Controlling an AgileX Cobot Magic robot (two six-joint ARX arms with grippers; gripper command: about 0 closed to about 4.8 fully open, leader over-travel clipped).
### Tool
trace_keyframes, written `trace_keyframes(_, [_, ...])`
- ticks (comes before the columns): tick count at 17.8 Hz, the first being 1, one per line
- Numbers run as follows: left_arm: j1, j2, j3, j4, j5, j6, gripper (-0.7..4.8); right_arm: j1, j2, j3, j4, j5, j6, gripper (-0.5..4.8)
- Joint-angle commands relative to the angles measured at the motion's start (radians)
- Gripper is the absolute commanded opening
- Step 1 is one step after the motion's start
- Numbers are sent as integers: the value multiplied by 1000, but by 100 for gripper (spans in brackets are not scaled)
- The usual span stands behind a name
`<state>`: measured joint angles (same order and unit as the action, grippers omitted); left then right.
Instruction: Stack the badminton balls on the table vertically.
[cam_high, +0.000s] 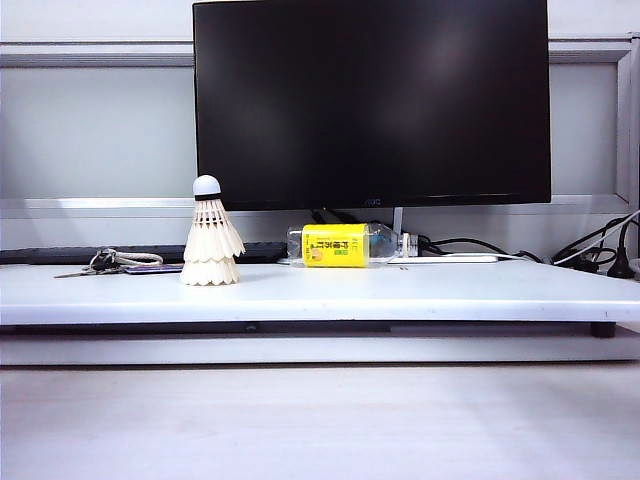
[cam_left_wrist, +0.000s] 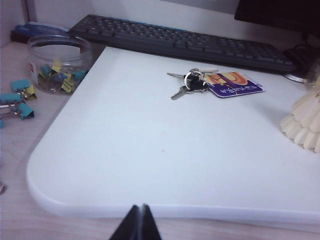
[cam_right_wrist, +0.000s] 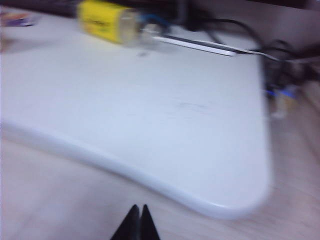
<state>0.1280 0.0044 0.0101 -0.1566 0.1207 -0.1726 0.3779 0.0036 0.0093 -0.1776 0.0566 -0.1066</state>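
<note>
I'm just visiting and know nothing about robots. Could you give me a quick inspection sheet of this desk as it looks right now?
Surface: white table, flat, rounded corners.
Job's things: shuttlecocks stand stacked upright, one nested on the other, cork tip on top.
Clutter: bottle with yellow label lying on its side; keys with a purple tag; jar of binder clips beside the table, loose clips near it.
Pincers: left pincer shut, empty, off the table's front edge; right pincer likewise.
Cables: black cables at the back right.
Surroundings: dark monitor, keyboard behind the table.
</note>
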Motion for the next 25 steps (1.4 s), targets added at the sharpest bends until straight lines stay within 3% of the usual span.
trace_keyframes(1, [0,-3,-5,-19,-5,18,25,2,-2,0,-11,-81,-58,-5])
trace_keyframes(9, [0,-3,-5,-13,22,-26,26,2,-2,0,-5,-79,-43,-5])
trace_keyframes(25, [0,-3,-5,-13,14,-22,26,2,-2,0,-5,-78,-44,-5])
